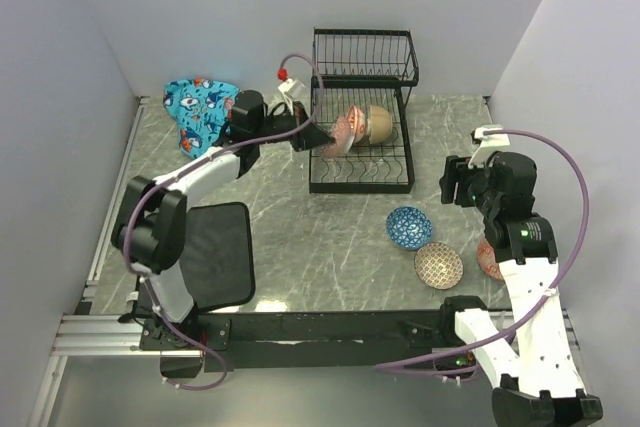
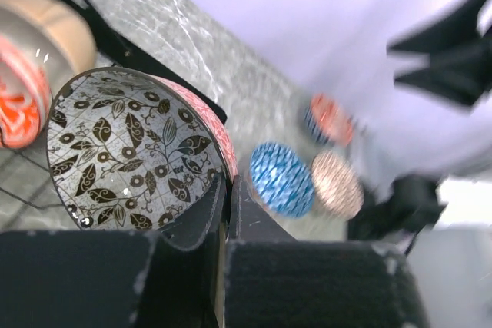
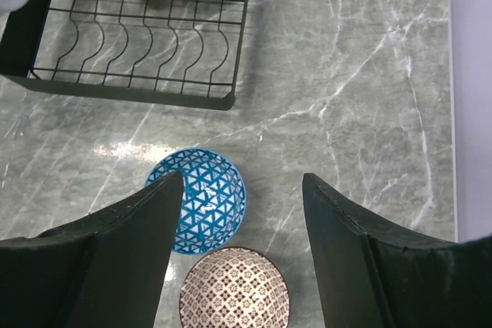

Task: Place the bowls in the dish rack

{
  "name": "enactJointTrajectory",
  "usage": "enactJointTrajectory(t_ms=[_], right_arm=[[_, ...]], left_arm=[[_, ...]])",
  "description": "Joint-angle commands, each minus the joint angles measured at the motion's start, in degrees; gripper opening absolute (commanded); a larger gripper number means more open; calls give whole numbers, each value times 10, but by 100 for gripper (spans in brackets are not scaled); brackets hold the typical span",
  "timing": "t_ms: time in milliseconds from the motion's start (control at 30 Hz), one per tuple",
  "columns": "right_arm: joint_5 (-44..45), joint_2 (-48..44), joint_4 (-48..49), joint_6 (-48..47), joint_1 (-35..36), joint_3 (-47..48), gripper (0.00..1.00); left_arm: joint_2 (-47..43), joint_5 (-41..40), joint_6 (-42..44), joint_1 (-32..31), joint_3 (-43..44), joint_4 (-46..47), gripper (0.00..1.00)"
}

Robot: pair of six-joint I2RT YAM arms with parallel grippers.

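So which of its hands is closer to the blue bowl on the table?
Right. The right hand hovers open high above the table, off to one side of the blue bowl; the left hand is over at the dish rack, gripping the black-and-white bowl.

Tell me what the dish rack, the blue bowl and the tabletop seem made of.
Dish rack: thin black wire, probably coated metal, matte.
Blue bowl: likely glazed ceramic; its printed triangle pattern has a smooth sheen.
Tabletop: grey with white veins and a glossy glare patch, so polished marble or a marble-look laminate; I can't tell which.
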Motion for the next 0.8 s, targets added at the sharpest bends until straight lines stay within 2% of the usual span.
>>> enactJointTrajectory(t_ms=[0,167,433,567,667,767], right_arm=[[-7,6,13,6,-24,27,71],[-9,14,9,6,-38,30,71],[-20,38,-5,11,-66,44,71],[-23,50,-7,12,-77,51,71],[-27,58,-7,13,-87,53,71],[-33,64,-13,17,-96,51,71]], left_arm=[[34,-12,-253,9,-12,222,1],[71,-36,-321,15,-13,276,1],[141,-78,-393,48,20,297,1],[182,-78,-405,57,55,304,1],[233,-47,-413,59,95,338,1],[279,-17,-402,62,150,325,1]])
